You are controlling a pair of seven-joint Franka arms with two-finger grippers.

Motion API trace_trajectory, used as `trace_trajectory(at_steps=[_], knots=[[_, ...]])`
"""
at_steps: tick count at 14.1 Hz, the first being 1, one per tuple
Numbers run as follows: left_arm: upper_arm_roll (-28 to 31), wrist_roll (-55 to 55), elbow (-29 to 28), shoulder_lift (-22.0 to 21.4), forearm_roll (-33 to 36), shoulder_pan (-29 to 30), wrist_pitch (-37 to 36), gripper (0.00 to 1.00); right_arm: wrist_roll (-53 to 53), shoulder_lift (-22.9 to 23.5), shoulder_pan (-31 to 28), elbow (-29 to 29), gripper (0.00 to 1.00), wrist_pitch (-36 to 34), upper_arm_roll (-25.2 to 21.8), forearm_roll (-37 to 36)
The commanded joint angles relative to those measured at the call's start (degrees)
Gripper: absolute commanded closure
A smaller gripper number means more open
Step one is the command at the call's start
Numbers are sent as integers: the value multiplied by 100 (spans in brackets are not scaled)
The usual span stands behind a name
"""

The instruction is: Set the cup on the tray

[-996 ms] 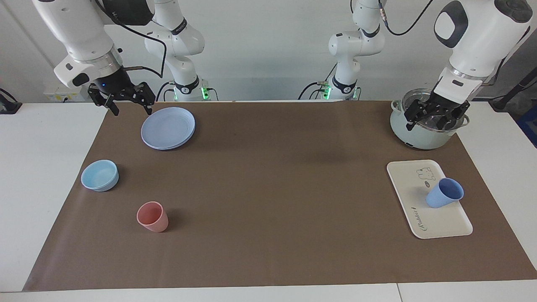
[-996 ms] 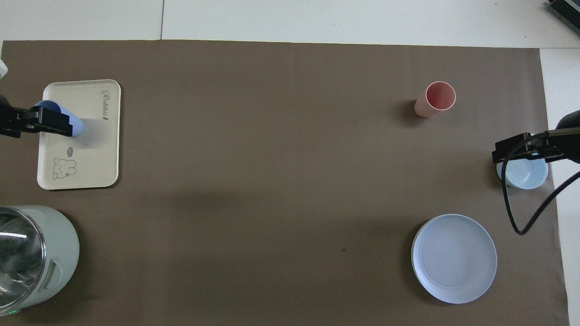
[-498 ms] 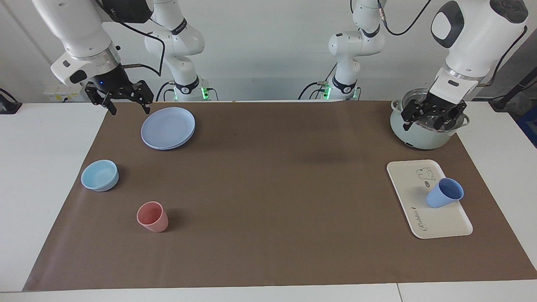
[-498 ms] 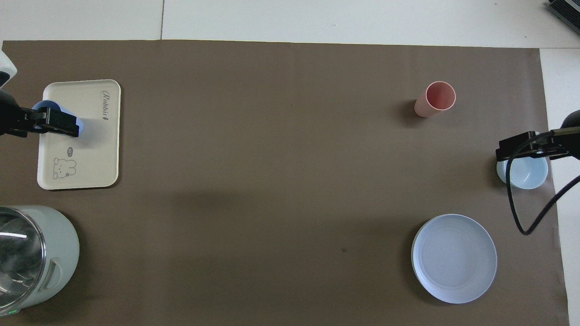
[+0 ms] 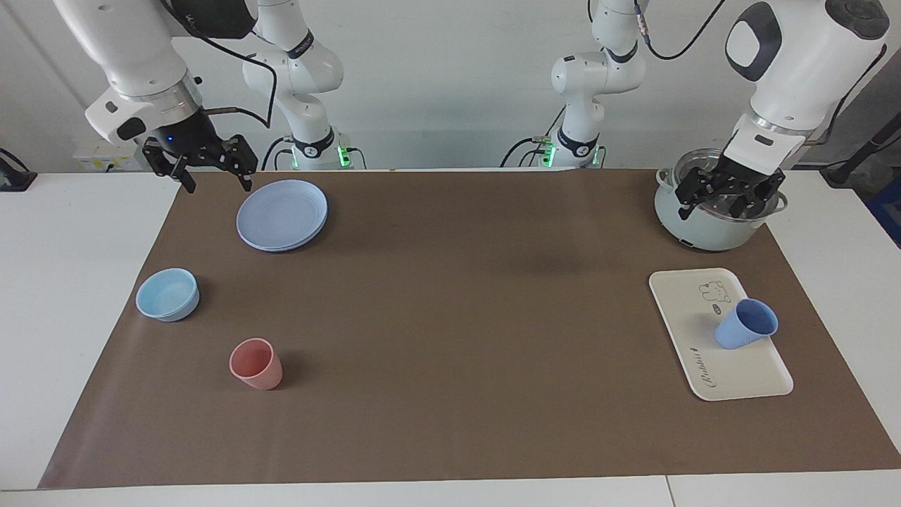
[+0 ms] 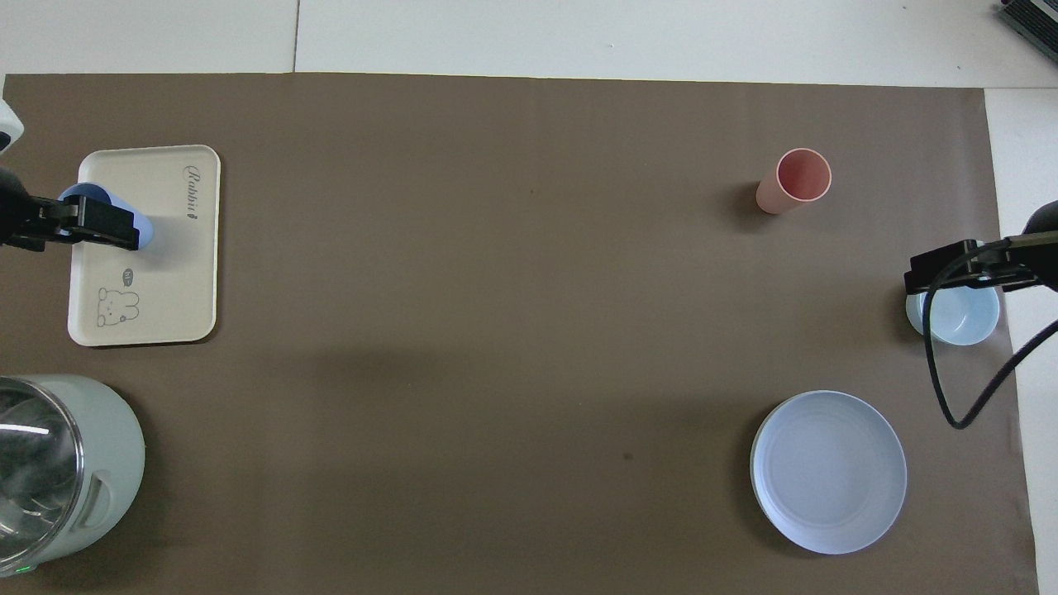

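Both arms barely moved since half second ago. Tray point(image 5: 704, 355) script reads "Rabbit", animal drawing. Cup point(image 5: 745, 325): periwinkle, tapered, on tray, near left arm's end. Left gripper point(image 5: 728, 197) jaws apart, near tray. Right gripper point(image 5: 211, 169) jaws apart, high over mat. Brown mat point(image 5: 450, 317), white table.

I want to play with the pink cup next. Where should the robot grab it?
Probably from straight above: the pink cup stands upright with its open mouth up and has no handle. One finger could go inside the rim and one outside, or both could squeeze its tapered sides near the top. The open right gripper is at that end.
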Motion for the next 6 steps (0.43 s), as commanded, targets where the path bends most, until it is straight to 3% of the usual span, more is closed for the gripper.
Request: trace_trajectory(at_steps=[1,6], knots=[[9,0,-222,-182,41,-55,61,0,-102,-49,-74,-23,0,-66,34,-36],[0,0,-178,-182,23,-64,-106,0,-85,-84,-109,-23,0,-58,34,-36]])
